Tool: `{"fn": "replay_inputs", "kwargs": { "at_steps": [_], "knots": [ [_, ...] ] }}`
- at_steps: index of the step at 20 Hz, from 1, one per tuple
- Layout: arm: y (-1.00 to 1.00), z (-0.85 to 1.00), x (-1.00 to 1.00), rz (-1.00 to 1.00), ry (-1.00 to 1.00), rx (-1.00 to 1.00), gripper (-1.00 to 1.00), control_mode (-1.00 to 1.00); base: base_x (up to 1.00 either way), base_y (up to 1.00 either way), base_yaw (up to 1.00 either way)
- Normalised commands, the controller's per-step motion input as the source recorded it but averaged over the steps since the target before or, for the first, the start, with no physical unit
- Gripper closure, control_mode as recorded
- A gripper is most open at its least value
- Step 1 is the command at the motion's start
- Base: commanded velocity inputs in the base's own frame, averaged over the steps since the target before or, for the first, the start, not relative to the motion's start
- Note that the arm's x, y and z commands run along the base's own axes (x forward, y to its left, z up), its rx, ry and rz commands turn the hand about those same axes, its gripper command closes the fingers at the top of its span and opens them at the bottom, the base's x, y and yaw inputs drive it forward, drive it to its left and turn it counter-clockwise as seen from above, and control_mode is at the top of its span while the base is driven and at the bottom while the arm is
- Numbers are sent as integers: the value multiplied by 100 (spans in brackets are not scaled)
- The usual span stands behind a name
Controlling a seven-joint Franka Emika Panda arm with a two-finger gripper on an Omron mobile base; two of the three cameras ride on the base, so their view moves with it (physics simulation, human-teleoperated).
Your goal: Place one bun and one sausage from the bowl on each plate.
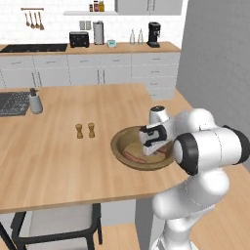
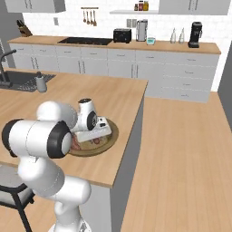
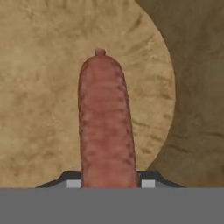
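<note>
From the left base view, my gripper is down inside the bowl, which sits near the island counter's right front edge. The far end of the sausage I hold shows over the bowl's floor, just left of my hand. Two small shakers stand close together to the left.

From the right base view, my wrist covers most of the bowl — only its rim and a bit of reddish food show beside it.

In the hand view, my fingertips are clamped on the near end of a sausage, one on each side, and it stretches away over the bowl's pale wooden bottom.
</note>
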Motion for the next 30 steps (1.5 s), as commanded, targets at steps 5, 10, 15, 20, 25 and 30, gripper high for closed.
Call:
{"fn": "replay_inputs", "kwargs": {
  "at_steps": [5,10,15,20,25,30],
  "knots": [
    [5,100,-41,0,-11,5,100,-100,0,0,0],
    [19,99,-70,0,-3,3,100,-100,0,0,0],
    [33,63,-49,2,0,0,100,-100,0,0,0],
    [9,-2,-28,6,-1,0,100,100,-40,19,1],
    [0,0,0,0,0,0,100,100,-98,97,0],
    [0,0,0,0,0,0,100,100,-65,100,0]
  ]
}}
